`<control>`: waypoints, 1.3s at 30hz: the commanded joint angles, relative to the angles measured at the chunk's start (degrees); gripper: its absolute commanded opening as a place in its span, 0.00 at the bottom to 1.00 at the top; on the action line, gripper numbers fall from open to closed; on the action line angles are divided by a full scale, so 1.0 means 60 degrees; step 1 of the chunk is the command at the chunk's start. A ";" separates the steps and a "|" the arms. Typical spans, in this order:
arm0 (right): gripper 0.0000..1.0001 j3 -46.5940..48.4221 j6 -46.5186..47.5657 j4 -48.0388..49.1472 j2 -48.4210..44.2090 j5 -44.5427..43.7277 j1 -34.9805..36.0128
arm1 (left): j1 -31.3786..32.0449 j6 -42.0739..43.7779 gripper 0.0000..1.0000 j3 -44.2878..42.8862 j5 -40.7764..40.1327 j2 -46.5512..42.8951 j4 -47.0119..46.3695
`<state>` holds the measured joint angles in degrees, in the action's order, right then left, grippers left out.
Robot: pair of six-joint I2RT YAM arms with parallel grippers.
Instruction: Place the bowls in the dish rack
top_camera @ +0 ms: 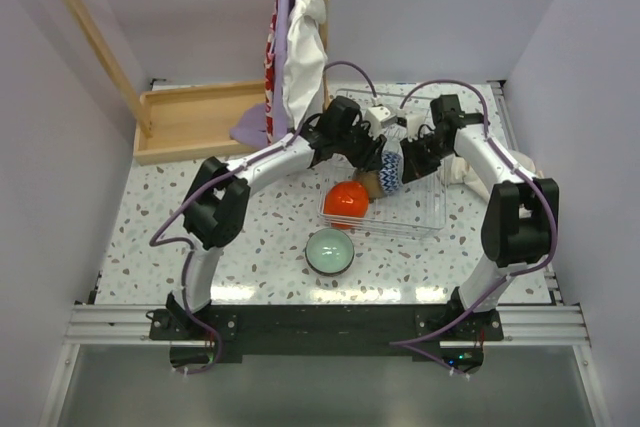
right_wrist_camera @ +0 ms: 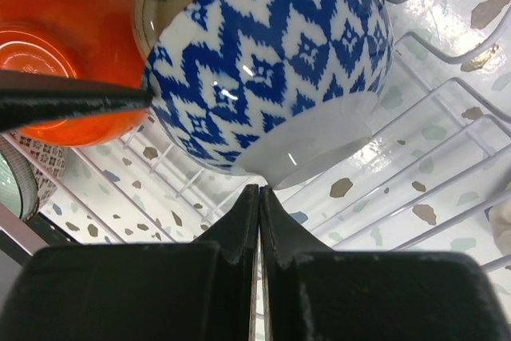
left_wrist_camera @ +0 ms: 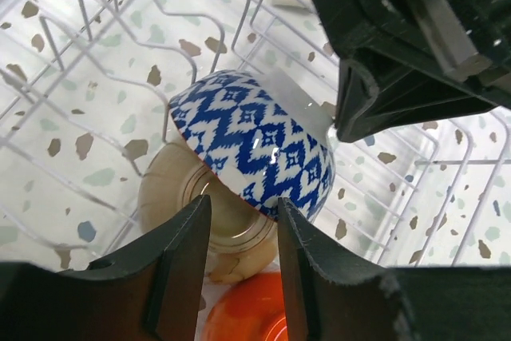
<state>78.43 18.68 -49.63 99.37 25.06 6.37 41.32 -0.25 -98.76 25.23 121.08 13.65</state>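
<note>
Your left end effector (left_wrist_camera: 241, 207) is open at the blue-patterned bowl (left_wrist_camera: 255, 141). Your right end effector (right_wrist_camera: 259, 192) is closed against its foot.

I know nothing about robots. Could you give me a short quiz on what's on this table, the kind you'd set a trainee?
1. Fill in: in the dish rack, the bowl between the orange-red bowl and the blue-and-white bowl is ____ in colour.
2. Which one stands on the table, outside the rack? A: orange-red bowl. B: mint green bowl. C: blue-and-white bowl.
3. True or false: the fingers of the right gripper are spread wide apart.

Key
1. Tan: it is the tan bowl.
2. B.
3. False: they are pressed together, with their tips at the foot of the blue-and-white bowl.
</note>
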 commanded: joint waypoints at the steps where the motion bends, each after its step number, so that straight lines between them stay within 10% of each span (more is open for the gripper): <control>1: 0.01 0.0317 -0.0022 -0.0035 -0.0375 -0.0308 -0.0007 | -0.0017 0.0642 0.44 -0.0078 -0.0881 -0.0623 0.0288; 39: 0.04 0.1664 -0.1033 0.0976 0.1133 -0.0192 0.1105 | 0.1213 0.1257 0.42 0.2485 -0.1759 -0.3377 0.0787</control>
<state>85.45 13.67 -45.56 105.10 22.33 11.16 47.92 6.87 -86.11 14.76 103.98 18.92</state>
